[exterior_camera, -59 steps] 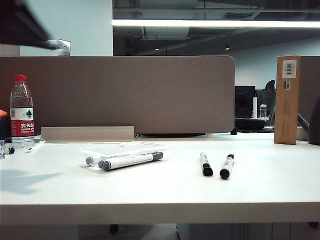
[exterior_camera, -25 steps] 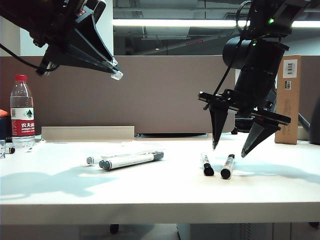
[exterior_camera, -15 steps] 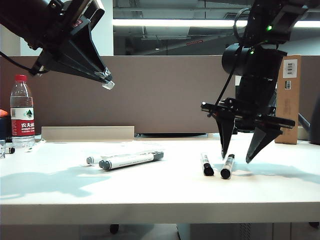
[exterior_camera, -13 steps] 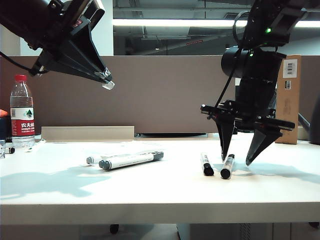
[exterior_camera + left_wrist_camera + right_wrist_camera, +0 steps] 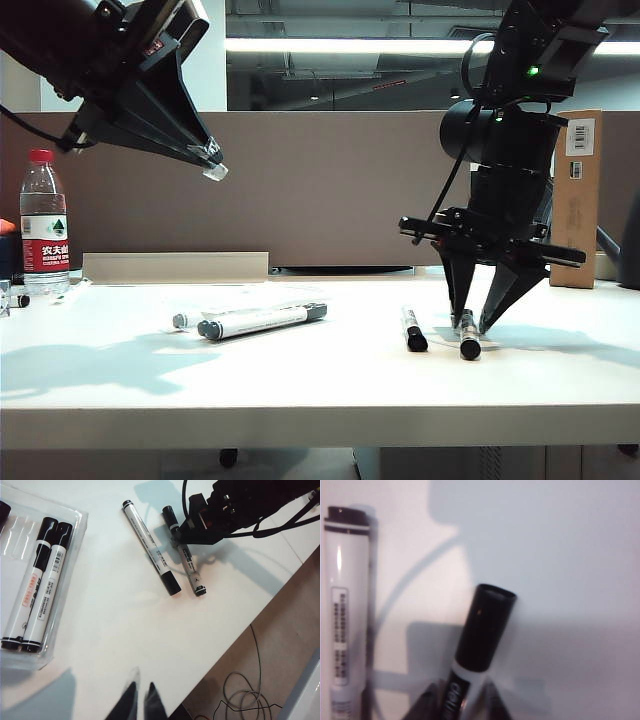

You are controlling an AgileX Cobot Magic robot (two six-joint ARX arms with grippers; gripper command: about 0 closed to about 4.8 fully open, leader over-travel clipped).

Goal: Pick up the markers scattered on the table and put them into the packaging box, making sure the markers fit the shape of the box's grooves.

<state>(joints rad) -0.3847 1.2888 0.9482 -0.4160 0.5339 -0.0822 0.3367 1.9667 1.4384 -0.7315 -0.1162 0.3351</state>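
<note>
Black, tapered fingers of your right gripper [image 5: 473, 328] stand on the white table [image 5: 330, 380] in the exterior view, partly closed in a narrow V astride one marker [image 5: 468, 336]; whether they already press it you cannot tell. Its twin, a second marker [image 5: 412, 328], lies just beside it, apart. Your left gripper [image 5: 214, 162] hangs high above the table's left side, tips close together and carrying nothing. Below it lie more black-capped markers [image 5: 260, 321]. From the left wrist view, the left gripper's [image 5: 139, 694] two dark tips nearly meet over the bare tabletop [image 5: 115, 645]. The packaging box [image 5: 65, 580], thin clear plastic with moulded grooves, holds two black-capped markers [image 5: 37, 587] side by side. The right arm [image 5: 235, 507] covers part of the loose marker [image 5: 185, 557]; the other [image 5: 151, 547] lies alongside. In the right wrist view, right gripper [image 5: 459, 700] fingers flank the glossy white barrel of the marker [image 5: 479, 640], its matt black cap pointing away; the neighbour [image 5: 345, 610] lies at an angle to it.
</note>
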